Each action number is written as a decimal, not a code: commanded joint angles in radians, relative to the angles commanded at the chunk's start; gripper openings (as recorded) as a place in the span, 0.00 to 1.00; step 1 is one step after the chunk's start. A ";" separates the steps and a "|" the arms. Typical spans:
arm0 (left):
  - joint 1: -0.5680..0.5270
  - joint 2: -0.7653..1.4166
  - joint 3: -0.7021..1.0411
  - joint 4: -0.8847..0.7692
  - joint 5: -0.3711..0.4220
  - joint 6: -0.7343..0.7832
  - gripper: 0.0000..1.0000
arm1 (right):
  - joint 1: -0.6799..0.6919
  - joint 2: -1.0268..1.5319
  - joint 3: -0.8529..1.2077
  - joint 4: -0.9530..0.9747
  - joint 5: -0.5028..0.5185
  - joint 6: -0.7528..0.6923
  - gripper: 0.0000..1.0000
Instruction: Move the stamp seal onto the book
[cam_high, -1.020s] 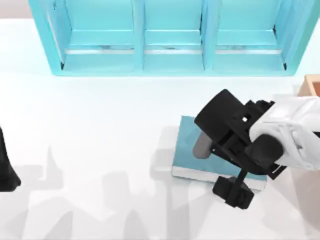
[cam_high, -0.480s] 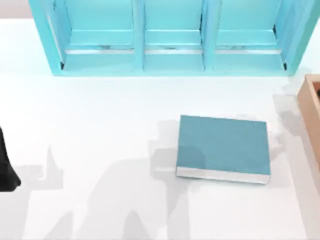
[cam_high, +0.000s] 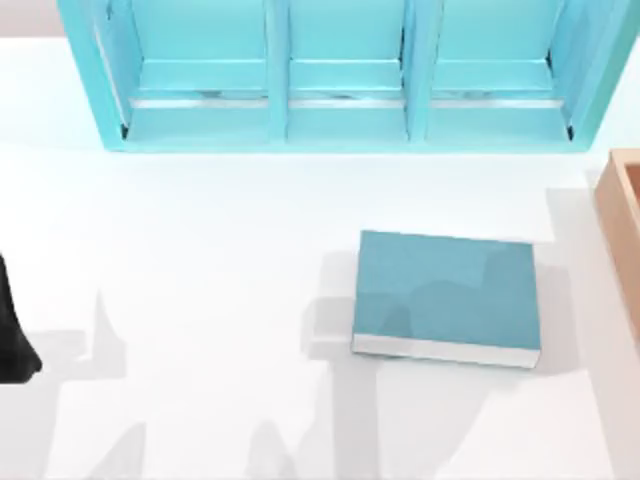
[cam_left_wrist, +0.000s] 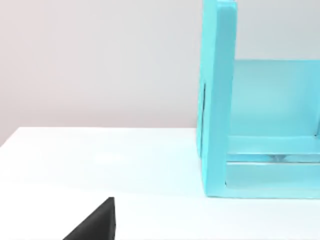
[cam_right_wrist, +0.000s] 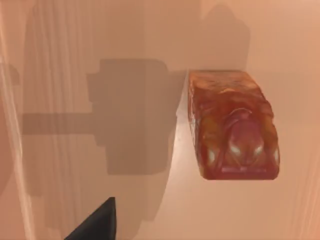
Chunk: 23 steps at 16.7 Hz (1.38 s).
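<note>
At the left edge of the table your left arm (cam_high: 12, 335) sits parked, a dark shape well away from the work; I cannot tell how its gripper stands. Behind it, along the back, the turquoise shelf unit (cam_high: 340, 120) stands with its three open compartments. Right of centre on the white table (cam_high: 200, 260) lies the book (cam_high: 447, 295), flat, teal cover up, white page edges toward the near side, nothing resting on it. At the far right edge you see the rim of the tan wooden box (cam_high: 622, 215).

The stamp seal (cam_right_wrist: 232, 122) lies on a smooth tan floor, seen from your right wrist camera looking down on it; this is probably the inside of that box, though the view does not show enough of the walls to be sure. The seal lies on its side, apart from the wall at one edge. A dark finger tip (cam_right_wrist: 95, 225) shows at the frame's edge, but whether the right gripper is spread or closed I cannot tell; it holds nothing that I can see.

Expect the seal to be hard, glossy and slippery, with carved, rounded upper faces. Take it across the two long flat sides near the middle, squarely, and grip firmly; it looks small and light, so it may skid if nudged off-centre.
</note>
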<state>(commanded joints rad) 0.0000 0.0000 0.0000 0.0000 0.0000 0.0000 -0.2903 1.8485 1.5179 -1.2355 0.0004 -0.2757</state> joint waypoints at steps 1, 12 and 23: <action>0.000 0.000 0.000 0.000 0.000 0.000 1.00 | 0.000 0.000 0.000 0.000 0.000 0.000 1.00; 0.000 0.000 0.000 0.000 0.000 0.000 1.00 | 0.001 0.033 -0.164 0.197 0.002 0.002 1.00; 0.000 0.000 0.000 0.000 0.000 0.000 1.00 | 0.003 0.106 -0.269 0.376 0.001 0.005 0.92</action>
<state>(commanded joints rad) 0.0000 0.0000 0.0000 0.0000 0.0000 0.0000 -0.2872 1.9548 1.2486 -0.8600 0.0010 -0.2711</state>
